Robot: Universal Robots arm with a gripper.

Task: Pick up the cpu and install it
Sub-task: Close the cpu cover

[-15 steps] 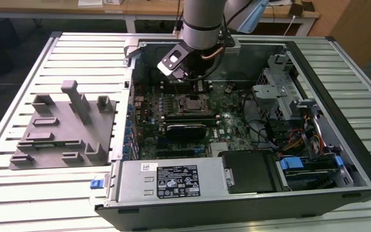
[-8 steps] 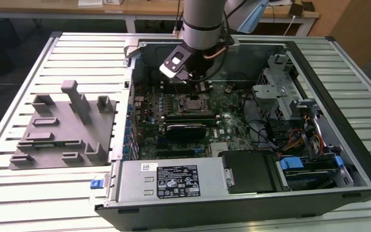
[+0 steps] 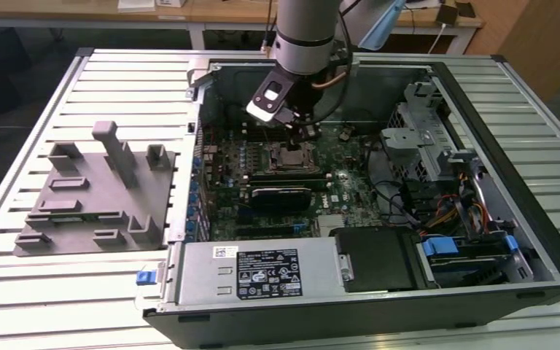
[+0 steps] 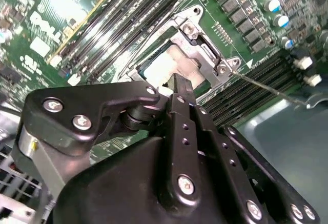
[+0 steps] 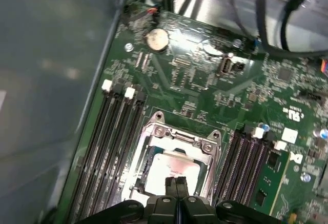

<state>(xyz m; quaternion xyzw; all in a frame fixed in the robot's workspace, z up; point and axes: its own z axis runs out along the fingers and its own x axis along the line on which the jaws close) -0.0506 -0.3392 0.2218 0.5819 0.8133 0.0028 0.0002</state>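
Note:
The cpu (image 5: 163,168) is a pale silvery square lying flat inside the metal socket frame (image 5: 179,134) on the green motherboard (image 5: 205,80). It also shows in the second wrist view, cpu (image 4: 163,66) within its frame (image 4: 207,42). My gripper (image 5: 177,182) hangs straight over it, its two black fingers pressed together with no gap, tips at or just above the chip's top. In the second wrist view the gripper (image 4: 179,82) covers part of the chip. In the exterior view the gripper (image 3: 302,127) sits inside the open computer case, above the socket (image 3: 288,156).
Black memory slots (image 5: 115,142) flank the socket on both sides. The case walls (image 3: 202,109) surround the board. A drive cage (image 3: 421,135) and cables (image 3: 407,197) lie to the exterior view's right, a power supply (image 3: 260,271) in front. A grey moulded fixture (image 3: 95,193) rests on the slatted table (image 3: 27,292).

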